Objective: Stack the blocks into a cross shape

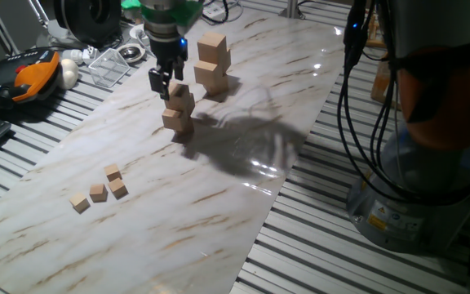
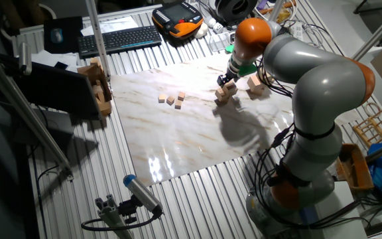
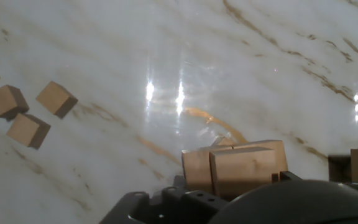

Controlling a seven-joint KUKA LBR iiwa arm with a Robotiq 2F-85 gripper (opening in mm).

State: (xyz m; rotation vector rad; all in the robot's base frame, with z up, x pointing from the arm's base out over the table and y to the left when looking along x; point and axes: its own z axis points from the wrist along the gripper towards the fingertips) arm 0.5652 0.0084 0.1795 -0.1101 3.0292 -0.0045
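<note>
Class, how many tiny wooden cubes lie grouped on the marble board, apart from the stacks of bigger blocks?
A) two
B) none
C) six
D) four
D: the tiny wooden cubes number four in one fixed view, well clear of the stacks of bigger blocks.

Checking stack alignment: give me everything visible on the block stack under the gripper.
The block stack is several plain light-tan wooden cubes, some jutting out at the sides. It stands on the marble-look board, apart from a second stack of several blocks behind. The gripper is right at the top cube; whether it grips cannot be told.
</note>
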